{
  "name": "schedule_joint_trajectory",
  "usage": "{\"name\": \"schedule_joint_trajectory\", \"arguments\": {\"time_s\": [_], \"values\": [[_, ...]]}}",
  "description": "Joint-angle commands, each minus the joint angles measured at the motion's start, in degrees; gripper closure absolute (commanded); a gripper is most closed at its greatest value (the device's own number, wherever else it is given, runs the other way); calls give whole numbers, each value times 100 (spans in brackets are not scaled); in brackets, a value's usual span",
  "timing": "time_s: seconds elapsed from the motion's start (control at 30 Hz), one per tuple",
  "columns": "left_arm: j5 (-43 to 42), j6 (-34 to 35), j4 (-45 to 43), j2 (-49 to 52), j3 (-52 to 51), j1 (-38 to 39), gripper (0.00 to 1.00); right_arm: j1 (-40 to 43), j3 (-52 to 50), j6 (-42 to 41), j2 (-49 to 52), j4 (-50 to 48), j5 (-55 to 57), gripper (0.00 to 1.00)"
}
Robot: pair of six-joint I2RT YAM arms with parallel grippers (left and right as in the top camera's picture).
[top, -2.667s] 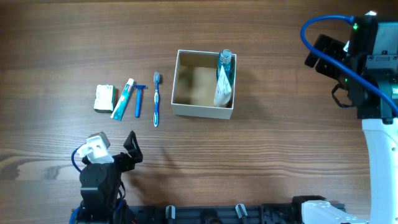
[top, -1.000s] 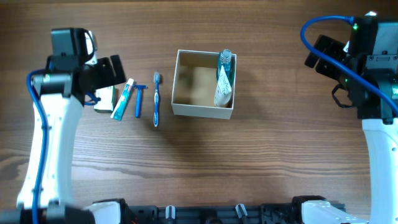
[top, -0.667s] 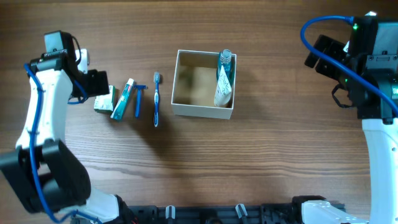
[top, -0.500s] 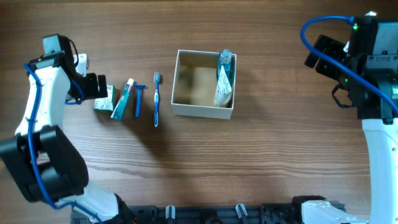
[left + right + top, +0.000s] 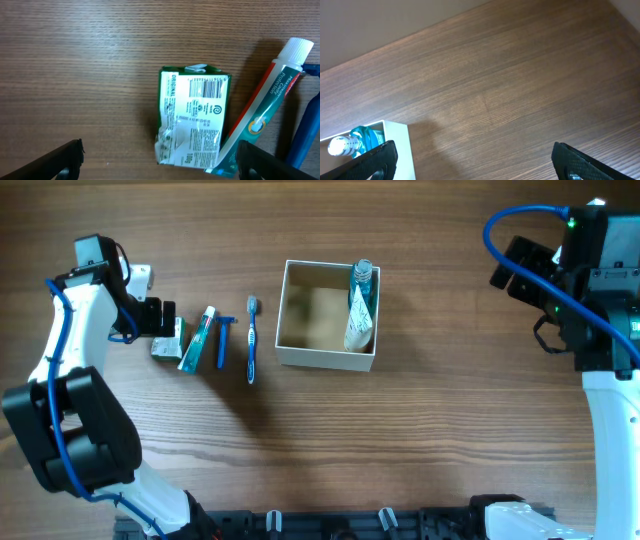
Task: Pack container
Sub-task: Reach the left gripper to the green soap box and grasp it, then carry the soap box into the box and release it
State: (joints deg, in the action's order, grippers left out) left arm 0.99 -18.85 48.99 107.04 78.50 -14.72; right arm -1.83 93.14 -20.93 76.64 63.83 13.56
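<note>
The container [image 5: 292, 356], a square white-walled box with a tan inside, sits mid-table and holds a blue bottle [image 5: 362, 280] and a white tube [image 5: 358, 325]. Its corner and the bottle show in the right wrist view [image 5: 395, 135]. Left of it lie a toothbrush [image 5: 250, 340], a blue razor [image 5: 222, 338], a toothpaste tube [image 5: 198, 338] and a green-and-white soap packet [image 5: 168, 340]. My left gripper [image 5: 160, 318] is open just above the soap packet [image 5: 195, 117], fingers wide to either side. My right gripper [image 5: 475, 160] is open and empty, high at the far right.
The toothpaste tube [image 5: 265, 107] lies tight against the soap packet's right side, with the blue razor [image 5: 305, 135] beyond it. Bare wood table [image 5: 420, 440] surrounds the items.
My left arm swung up from the front-left of the table to the soap packet and settled over it, shifting slightly left. The right arm has not moved.
</note>
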Motion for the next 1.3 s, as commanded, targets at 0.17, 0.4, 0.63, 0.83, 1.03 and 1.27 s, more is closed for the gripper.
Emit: {"name": "schedule_joint_trajectory", "arguments": {"time_s": [0.17,0.4,0.63,0.83,1.03,1.27], "values": [[-201,-197,-20,389,48,85,1,2,103,-11,-35,-15,-7,0],[-181,-197,-85,721,48,111,2,2,103,-11,-35,-15,-7,0],[-181,-197,-109,927,48,179,5,2,103,-11,-35,-15,-7,0],[-157,-149,-232,1073,48,188,22,2,103,-9,-35,-15,-7,0],[236,247,-234,1071,50,192,32,2,103,-11,-35,-17,-7,0],[229,914,-127,907,262,192,48,2,103,-11,-35,-15,-7,0]]}}
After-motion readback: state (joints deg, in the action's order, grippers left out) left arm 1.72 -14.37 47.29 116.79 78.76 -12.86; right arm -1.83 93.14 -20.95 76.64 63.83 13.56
